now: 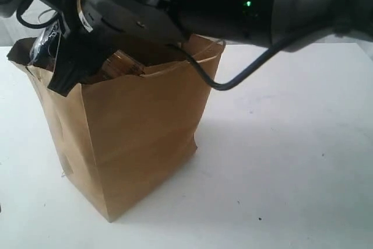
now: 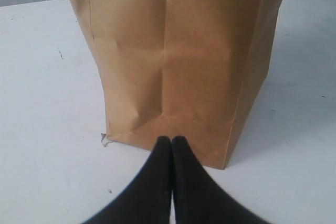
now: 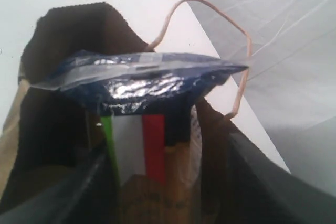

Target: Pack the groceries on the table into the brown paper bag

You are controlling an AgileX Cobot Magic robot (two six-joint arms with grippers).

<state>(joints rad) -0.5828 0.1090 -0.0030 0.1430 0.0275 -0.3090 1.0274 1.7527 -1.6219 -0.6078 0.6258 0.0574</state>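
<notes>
The brown paper bag (image 1: 140, 138) stands open on the white table (image 1: 291, 161). My right arm reaches across over its mouth. The spaghetti packet (image 3: 142, 82), dark blue at its crimped top with green, white and red stripes below, leans inside the bag (image 3: 68, 19). Its top (image 1: 45, 45) pokes out at the bag's far left corner. My right gripper (image 3: 163, 192) is down in the bag's mouth, open, one finger on each side of the packet and apart from it. A tan printed item (image 1: 119, 65) shows inside. My left gripper (image 2: 171, 139) is shut and empty, above the table, clear of the bag.
A twisted paper loop handle (image 3: 239, 35) stands up from the bag's rim beside the packet. A black cable (image 1: 233, 80) hangs from the right arm over the bag's right end. Bare white tabletop (image 2: 47, 77) lies around the bag.
</notes>
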